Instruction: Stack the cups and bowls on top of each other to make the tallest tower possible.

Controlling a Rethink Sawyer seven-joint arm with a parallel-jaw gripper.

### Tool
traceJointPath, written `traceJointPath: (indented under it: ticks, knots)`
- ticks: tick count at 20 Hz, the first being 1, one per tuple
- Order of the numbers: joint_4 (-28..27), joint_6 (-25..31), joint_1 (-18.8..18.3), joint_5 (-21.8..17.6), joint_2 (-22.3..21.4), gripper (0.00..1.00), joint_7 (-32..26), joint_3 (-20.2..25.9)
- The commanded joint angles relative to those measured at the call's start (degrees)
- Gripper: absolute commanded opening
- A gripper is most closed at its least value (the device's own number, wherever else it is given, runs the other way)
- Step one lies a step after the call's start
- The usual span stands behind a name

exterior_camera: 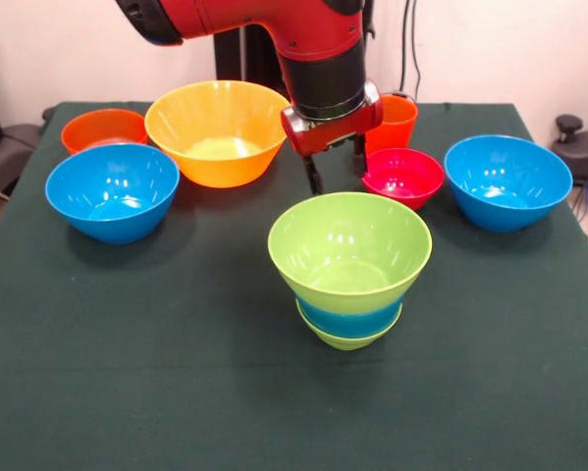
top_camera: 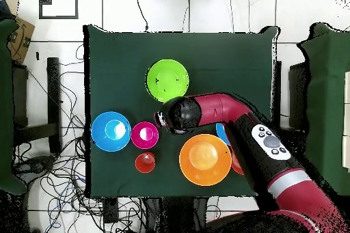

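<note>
Front view, end effector (exterior_camera: 334, 169) open, empty, above table (exterior_camera: 176, 343)

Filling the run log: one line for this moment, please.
gripper empty, jaws open, above table | tower: lime, blue, green bowls | pink bowl loose

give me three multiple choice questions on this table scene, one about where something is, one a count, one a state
1. In the front view, what lies directly between the stack and the orange cup?
A. the red-pink bowl
B. the large yellow-orange bowl
C. a blue bowl

2. How many blue bowls stand alone on the cloth, outside the stack?
A. one
B. two
C. three

3. What is the pincer holding?
A. a blue bowl
B. the cup
C. nothing

Answers:
1. A, the red-pink bowl sits in front of the cup.
2. B, one blue bowl on each side.
3. C, its fingers hang apart over bare cloth.
</note>
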Motion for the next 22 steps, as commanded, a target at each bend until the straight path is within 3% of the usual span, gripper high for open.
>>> traceJointPath:
  ticks: [1,10,22]
  knots:
    - [2.5,-1.9,0.8,-5.5,2.6,1.0,-7.1,1.3]
    - [1.1,-1.1,1.5,-5.1,4.6,1.0,-6.7,1.2]
    - [1.9,-4.3,0.5,-5.9,7.9,1.0,-6.2,1.7]
